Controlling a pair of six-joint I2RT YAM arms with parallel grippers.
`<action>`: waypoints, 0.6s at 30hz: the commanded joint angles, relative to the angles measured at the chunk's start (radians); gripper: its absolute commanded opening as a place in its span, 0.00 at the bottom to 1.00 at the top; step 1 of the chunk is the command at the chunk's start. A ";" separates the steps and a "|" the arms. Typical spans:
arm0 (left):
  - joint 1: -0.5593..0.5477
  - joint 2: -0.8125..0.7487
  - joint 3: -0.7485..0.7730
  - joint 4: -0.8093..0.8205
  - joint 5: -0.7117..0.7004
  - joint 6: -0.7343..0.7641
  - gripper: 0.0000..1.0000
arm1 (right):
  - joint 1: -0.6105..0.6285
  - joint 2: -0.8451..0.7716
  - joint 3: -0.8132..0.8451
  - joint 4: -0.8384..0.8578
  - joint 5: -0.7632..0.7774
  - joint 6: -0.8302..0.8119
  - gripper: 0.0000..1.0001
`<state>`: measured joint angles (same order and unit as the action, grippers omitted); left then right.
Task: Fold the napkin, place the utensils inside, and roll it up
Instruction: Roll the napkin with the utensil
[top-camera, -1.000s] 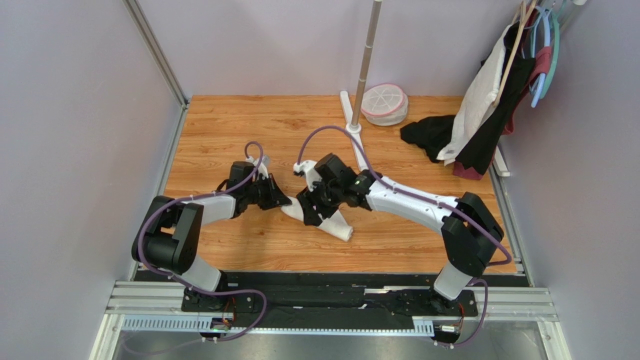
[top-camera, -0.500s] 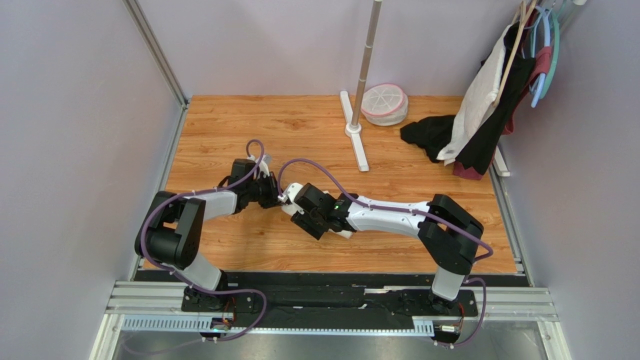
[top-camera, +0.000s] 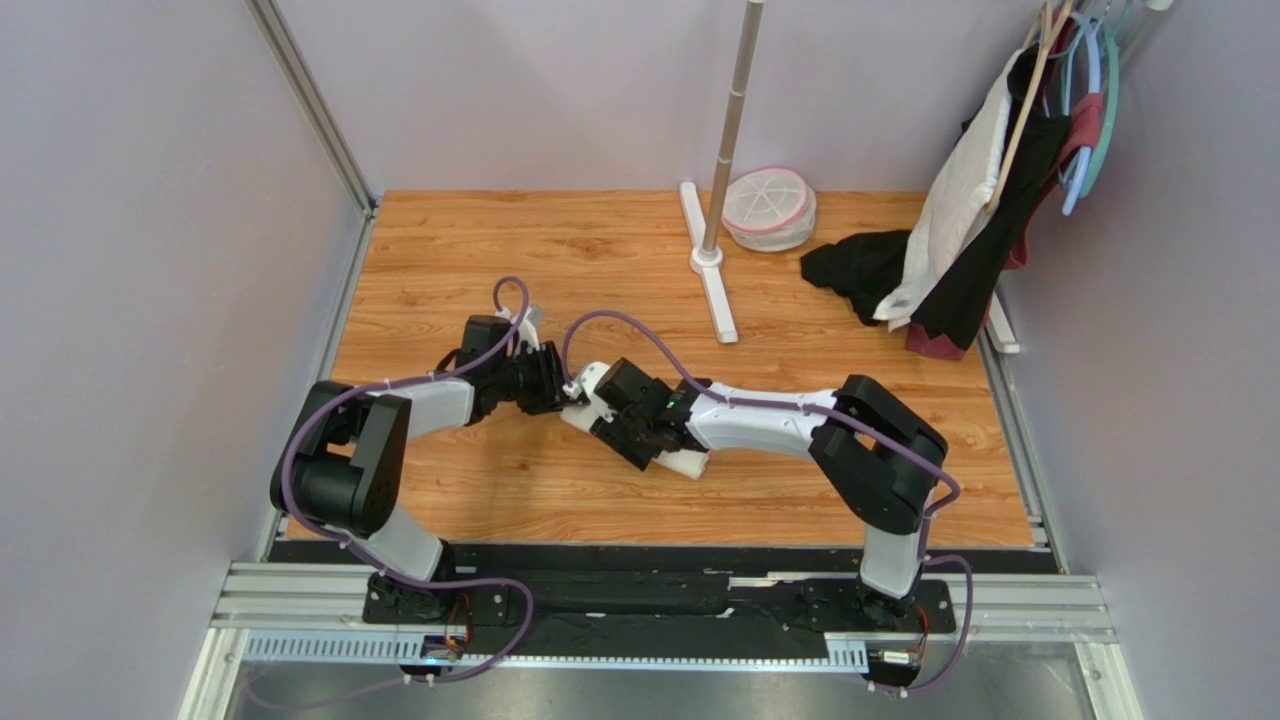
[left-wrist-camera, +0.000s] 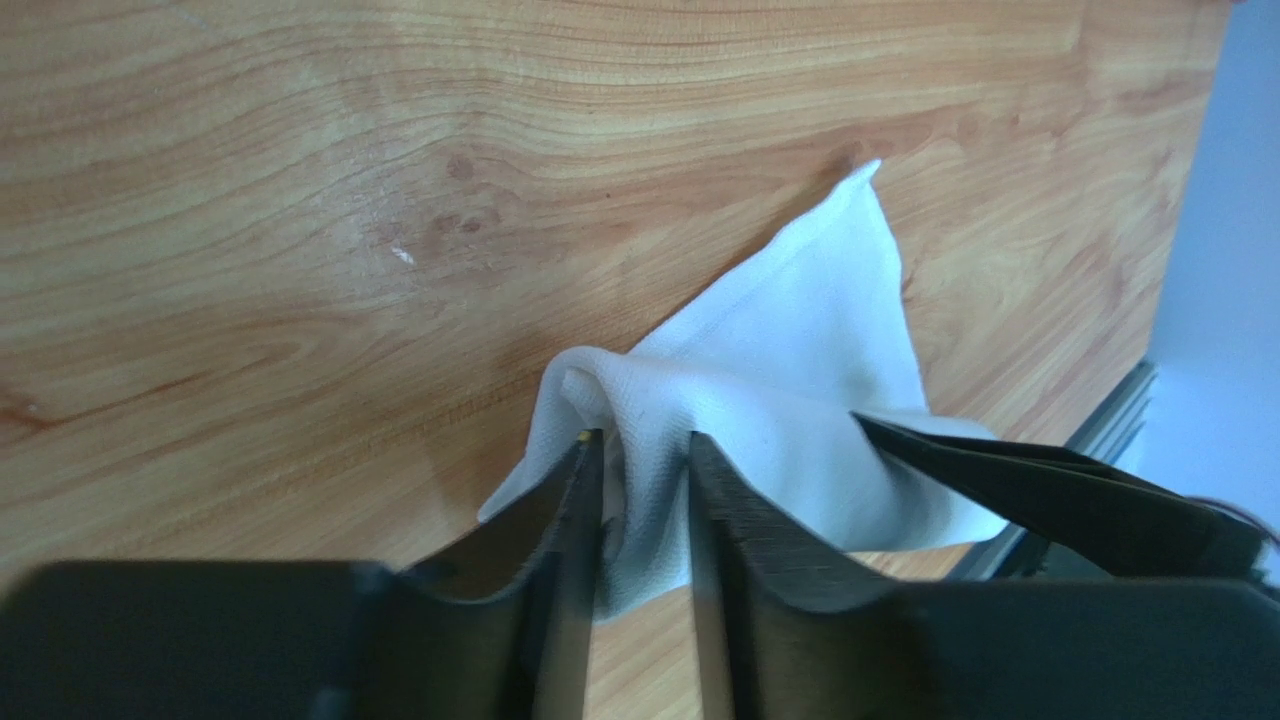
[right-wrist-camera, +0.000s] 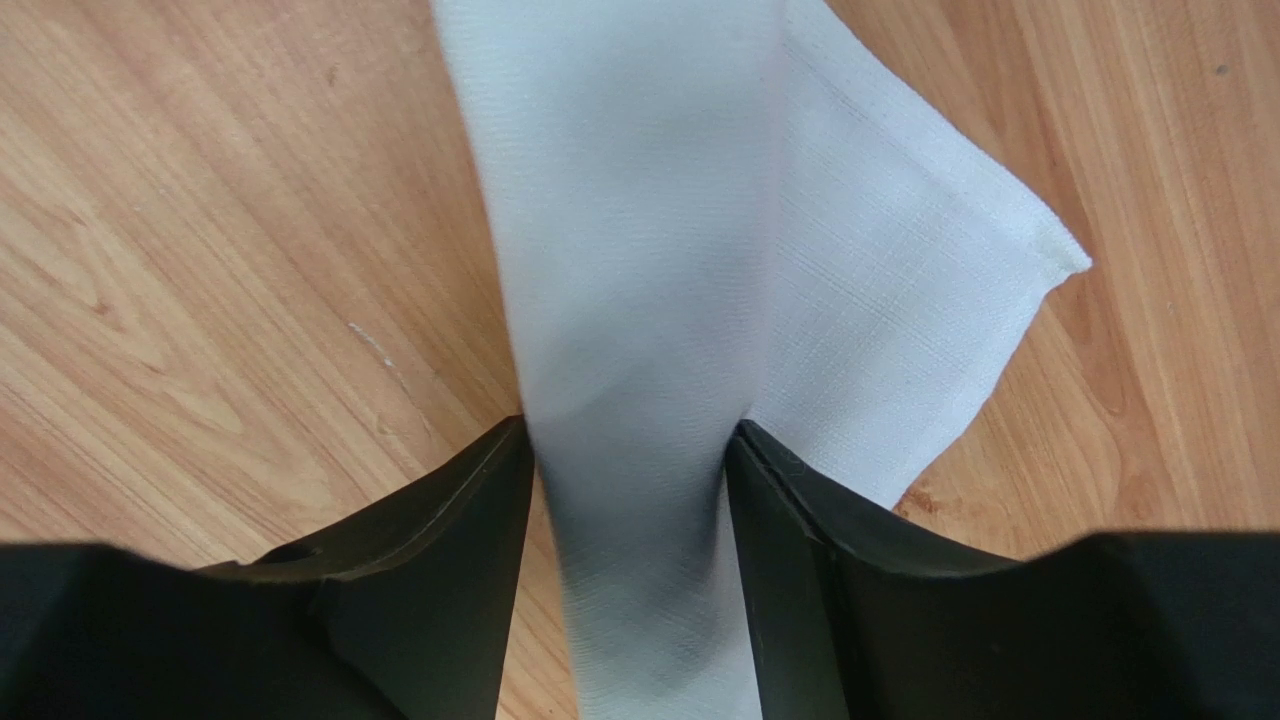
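The large cream-white square of soft cloth, the napkin (left-wrist-camera: 781, 375), lies loosely rolled on the wood-grain tabletop (left-wrist-camera: 301, 180), gathered between the two claws at mid-table. A raised ridge of cloth stands between the slightly parted jaws of the left claw (left-wrist-camera: 646, 450); I cannot tell whether it is pinching the cloth or has let go. The right claw (right-wrist-camera: 631, 435) grasps a wide band of napkin that fills its jaws, and a free corner lies flat just ahead of it and to one side.

The fold looks already made. To finish well, the roll likely needs only tightening. The two claws should keep the roll together as they tidy it, so that no twist gets folded in.

The overhead view shows the claws nearly touching, with only slivers of napkin beneath them. Only the wrist views show the cloth in the jaws. No fork appears in any view.
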<state>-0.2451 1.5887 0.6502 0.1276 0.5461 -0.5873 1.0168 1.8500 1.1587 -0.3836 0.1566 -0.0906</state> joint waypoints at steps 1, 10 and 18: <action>0.012 -0.065 0.032 0.003 -0.014 0.011 0.53 | -0.079 0.032 0.012 -0.043 -0.217 0.041 0.41; 0.029 -0.255 -0.033 0.020 -0.121 0.030 0.67 | -0.199 0.083 0.035 -0.095 -0.674 0.130 0.31; 0.029 -0.296 -0.132 0.040 -0.117 0.052 0.68 | -0.284 0.204 0.091 -0.086 -0.930 0.187 0.31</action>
<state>-0.2203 1.3018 0.5640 0.1459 0.4351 -0.5663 0.7395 1.9747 1.2404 -0.4198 -0.6186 0.0647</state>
